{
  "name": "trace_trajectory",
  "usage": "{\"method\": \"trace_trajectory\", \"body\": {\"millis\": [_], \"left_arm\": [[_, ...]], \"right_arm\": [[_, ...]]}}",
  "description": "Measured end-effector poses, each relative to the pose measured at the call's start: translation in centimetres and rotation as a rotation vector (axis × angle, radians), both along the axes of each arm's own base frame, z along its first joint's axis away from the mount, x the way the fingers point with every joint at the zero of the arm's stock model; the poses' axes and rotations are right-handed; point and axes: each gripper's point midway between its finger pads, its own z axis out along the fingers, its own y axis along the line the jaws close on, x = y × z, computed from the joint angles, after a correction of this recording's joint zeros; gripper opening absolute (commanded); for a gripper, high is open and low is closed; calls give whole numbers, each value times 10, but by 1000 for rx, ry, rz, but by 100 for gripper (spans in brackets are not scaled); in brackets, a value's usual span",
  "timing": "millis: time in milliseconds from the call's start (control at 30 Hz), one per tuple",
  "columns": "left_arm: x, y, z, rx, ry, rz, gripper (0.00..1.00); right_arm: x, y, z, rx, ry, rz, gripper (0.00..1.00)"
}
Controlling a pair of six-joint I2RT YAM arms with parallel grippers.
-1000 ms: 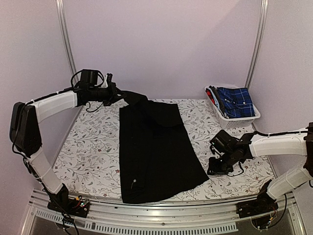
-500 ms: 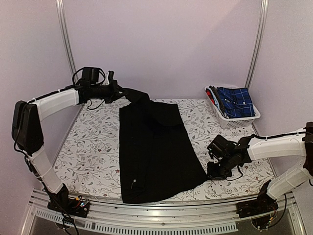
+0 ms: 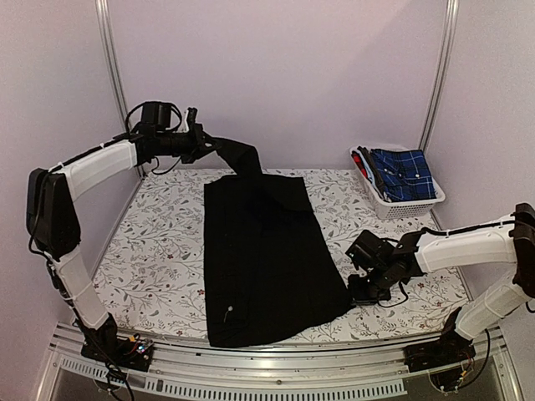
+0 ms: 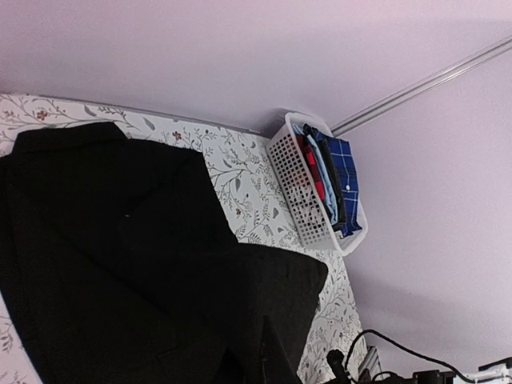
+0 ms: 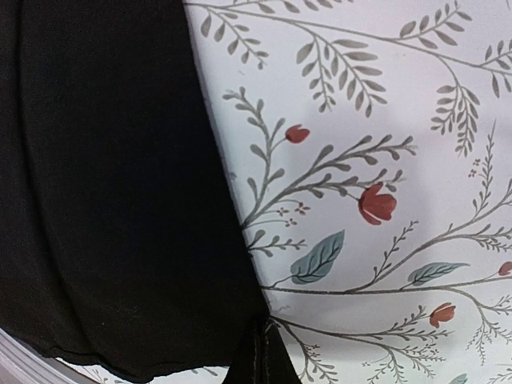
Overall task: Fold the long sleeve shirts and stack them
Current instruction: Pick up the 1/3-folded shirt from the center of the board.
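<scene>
A large black long sleeve shirt (image 3: pixel 259 259) lies flat and lengthwise on the flowered table (image 3: pixel 155 242). My left gripper (image 3: pixel 201 142) is shut on its far left sleeve end, holding it in the air above the table's back left. In the left wrist view the black cloth (image 4: pixel 104 240) spreads out beyond the closed gripper (image 4: pixel 264 360). My right gripper (image 3: pixel 355 292) is low on the table at the shirt's near right corner. In the right wrist view its gripper (image 5: pixel 262 356) is closed on the edge of the black cloth (image 5: pixel 104 200).
A white slotted basket (image 3: pixel 410 205) stands at the back right and holds folded clothes, with a blue plaid one on top. The left wrist view shows the same basket (image 4: pixel 300 188). Metal frame posts rise at both back corners.
My left gripper has risen, lifting the sleeve higher. My right gripper has slid left to the shirt's near right corner and shut there.
</scene>
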Motion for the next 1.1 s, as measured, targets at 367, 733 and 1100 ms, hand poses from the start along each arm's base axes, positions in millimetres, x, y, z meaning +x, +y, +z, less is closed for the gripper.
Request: {"method": "trace_trajectory", "body": {"millis": [367,733,1100], "left_arm": [[22,5,74,16,-187,5,0],[23,84,66,79,-161,150,0],[-8,145,48,133,-123,290,0]], "right_arm": [[16,24,44,19,-90,40,0],[-8,109,81,181,-109,301,0],[-36,152,54,241,13,459,0]]}}
